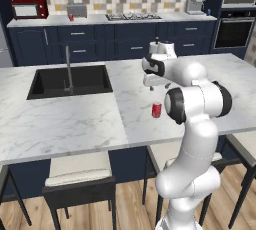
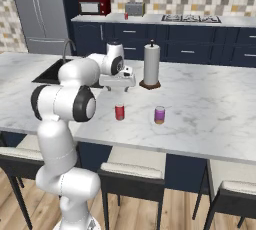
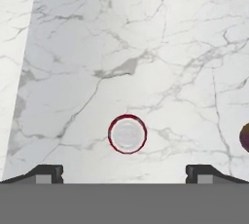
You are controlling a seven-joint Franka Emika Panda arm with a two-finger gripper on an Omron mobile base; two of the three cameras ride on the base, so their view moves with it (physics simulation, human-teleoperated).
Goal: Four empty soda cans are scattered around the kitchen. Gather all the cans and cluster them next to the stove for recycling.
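Tool (image 2: 118, 88) hung spread wide and empty above the red soda can (image 2: 119, 112) near the counter's (image 2: 210, 104) front edge — an off-centre descent could topple it.

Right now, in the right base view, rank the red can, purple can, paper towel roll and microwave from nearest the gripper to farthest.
From the gripper:
1. Red can, directly below it.
2. Paper towel roll and purple can: too close to call.
3. Microwave, on the back counter.
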